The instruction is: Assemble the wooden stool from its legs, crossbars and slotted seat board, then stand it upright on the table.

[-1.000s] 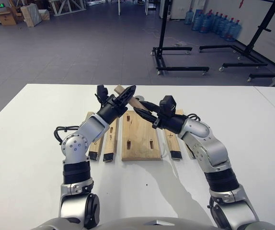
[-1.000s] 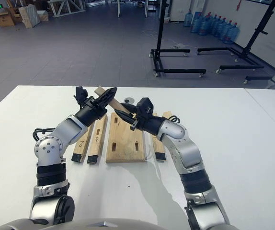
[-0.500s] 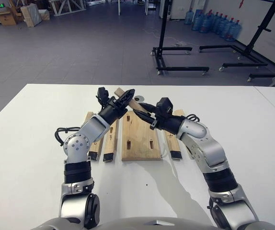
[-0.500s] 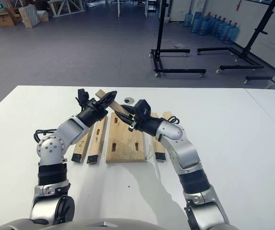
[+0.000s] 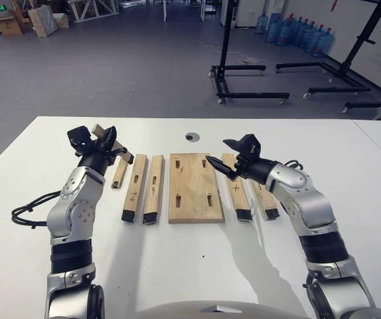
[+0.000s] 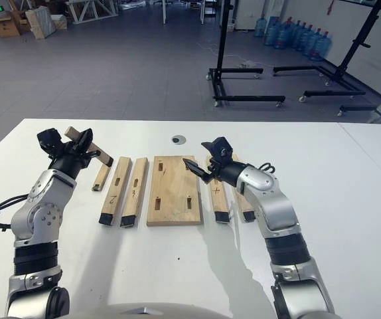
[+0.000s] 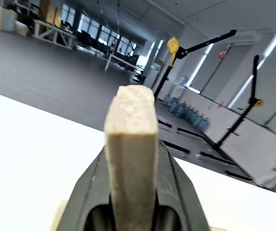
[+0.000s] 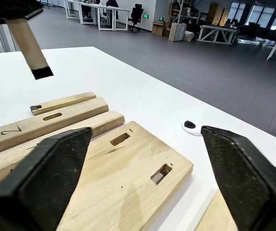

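Tabletop (image 5: 350, 153) — left gripper (image 5: 103, 147) clamps crossbar (image 7: 131, 139)

The left arm is bent and lifted up, and the left gripper (image 5: 104, 143) has its jaws squeezed tight on a wooden crossbar (image 7: 131, 144). The right arm is stretched forward, and the right gripper (image 5: 216, 151) holds its jaws wide apart.

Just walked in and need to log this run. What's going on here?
The left gripper holds one wooden bar raised over the left side of the table. The right gripper hangs open above the far right corner of the slotted seat board. The board and the other bars lie flat on the table, none joined yet.
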{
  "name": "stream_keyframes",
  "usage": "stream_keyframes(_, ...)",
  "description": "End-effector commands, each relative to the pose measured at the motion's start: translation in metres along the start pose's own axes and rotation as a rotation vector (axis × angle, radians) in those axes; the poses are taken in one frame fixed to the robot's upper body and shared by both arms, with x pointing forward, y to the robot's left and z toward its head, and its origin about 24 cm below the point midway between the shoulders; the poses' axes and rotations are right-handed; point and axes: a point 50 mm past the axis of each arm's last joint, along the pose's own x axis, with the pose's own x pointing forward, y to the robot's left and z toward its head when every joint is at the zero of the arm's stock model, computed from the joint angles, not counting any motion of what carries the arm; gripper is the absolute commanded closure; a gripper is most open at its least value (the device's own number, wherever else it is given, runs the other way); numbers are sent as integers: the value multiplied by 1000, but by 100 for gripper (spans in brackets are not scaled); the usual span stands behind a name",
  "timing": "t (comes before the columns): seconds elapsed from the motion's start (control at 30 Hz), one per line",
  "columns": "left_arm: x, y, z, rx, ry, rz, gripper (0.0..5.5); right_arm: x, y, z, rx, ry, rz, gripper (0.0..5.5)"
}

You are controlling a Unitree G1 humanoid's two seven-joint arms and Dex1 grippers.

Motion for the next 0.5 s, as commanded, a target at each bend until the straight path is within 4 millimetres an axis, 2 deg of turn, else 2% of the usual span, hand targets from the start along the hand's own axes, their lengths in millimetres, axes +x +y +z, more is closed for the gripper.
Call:
stream_keyframes(0.03, -7, 1, -9, 20, -27, 31, 511, 9, 7, -15, 56, 47, -40, 58)
stream_keyframes(0.1, -7, 3, -16, 14, -26, 42, 511, 12, 6, -18, 90, 55, -74, 36)
stream_keyframes(0.2, -7, 4, -23, 13, -20, 36, 511, 13, 6, -18, 121, 48, -97, 36)
stream_keyframes(0.37, -3, -8, -31, 28, -7, -19, 511, 15, 8, -17, 138, 23, -115, 36)
stream_keyframes(0.5, -7, -6, -42, 39, 26, -1, 511, 16, 10, -17, 142, 26, -113, 36)
